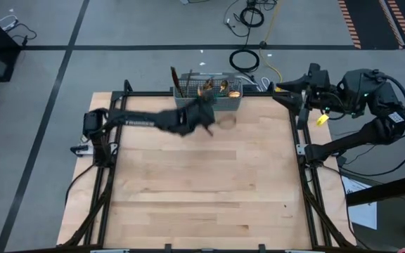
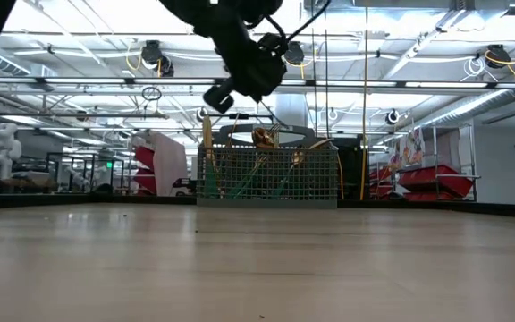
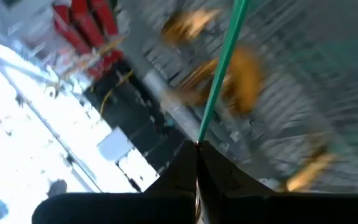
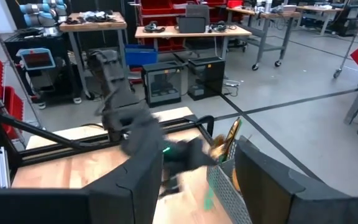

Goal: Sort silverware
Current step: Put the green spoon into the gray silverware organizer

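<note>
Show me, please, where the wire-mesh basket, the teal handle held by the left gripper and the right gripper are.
wire-mesh basket (image 2: 266, 183): low view, front mesh wall.
teal handle (image 3: 221, 68): left wrist view, mid-shaft.
left gripper (image 3: 197, 163): left wrist view, shut fingertips.
right gripper (image 4: 197, 180): right wrist view, between fingers.

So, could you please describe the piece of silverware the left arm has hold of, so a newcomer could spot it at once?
Start at the grey wire-mesh basket on the table's far edge. Just in front of it hangs the left pincer, shut on one teal-green handle whose head cannot be made out. Unlike the other silverware standing in the basket, it alone is gripped by the arm.
</note>
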{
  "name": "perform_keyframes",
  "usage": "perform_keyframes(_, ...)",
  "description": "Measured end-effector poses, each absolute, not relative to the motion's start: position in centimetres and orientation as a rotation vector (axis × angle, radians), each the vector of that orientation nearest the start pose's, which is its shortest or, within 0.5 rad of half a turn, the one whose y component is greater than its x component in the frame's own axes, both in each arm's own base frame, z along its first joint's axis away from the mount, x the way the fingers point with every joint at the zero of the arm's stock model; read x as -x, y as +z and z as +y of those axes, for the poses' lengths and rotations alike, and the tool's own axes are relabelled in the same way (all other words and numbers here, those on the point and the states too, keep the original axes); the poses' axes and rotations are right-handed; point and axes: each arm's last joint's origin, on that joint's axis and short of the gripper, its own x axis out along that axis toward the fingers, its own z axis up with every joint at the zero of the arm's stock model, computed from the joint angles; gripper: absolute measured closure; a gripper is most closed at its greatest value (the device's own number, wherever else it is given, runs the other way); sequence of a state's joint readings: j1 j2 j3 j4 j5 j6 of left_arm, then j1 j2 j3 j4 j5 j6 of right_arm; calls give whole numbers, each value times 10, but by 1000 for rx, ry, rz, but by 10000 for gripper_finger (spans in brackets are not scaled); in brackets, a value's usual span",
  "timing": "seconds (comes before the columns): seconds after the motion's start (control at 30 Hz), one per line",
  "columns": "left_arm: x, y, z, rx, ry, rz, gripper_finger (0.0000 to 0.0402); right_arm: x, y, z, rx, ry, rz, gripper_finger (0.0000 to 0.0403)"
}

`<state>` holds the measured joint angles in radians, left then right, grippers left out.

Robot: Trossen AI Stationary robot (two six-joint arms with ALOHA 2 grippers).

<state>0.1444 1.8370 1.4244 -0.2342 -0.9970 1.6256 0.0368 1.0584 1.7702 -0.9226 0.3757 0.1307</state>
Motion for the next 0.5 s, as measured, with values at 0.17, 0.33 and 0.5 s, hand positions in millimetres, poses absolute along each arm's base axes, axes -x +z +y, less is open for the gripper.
perform_keyframes(0.17, -389, 291, 146, -1623, 401, 1403, 401, -130, 519, -6, -86, -350, 185, 215)
perform_keyframes(0.33, -379, 294, 188, -1634, 416, 1378, 401, -130, 519, -6, -86, -350, 185, 215)
perform_keyframes(0.5, -381, 276, 207, -1729, 276, 1411, 401, -130, 519, -6, -86, -350, 185, 215)
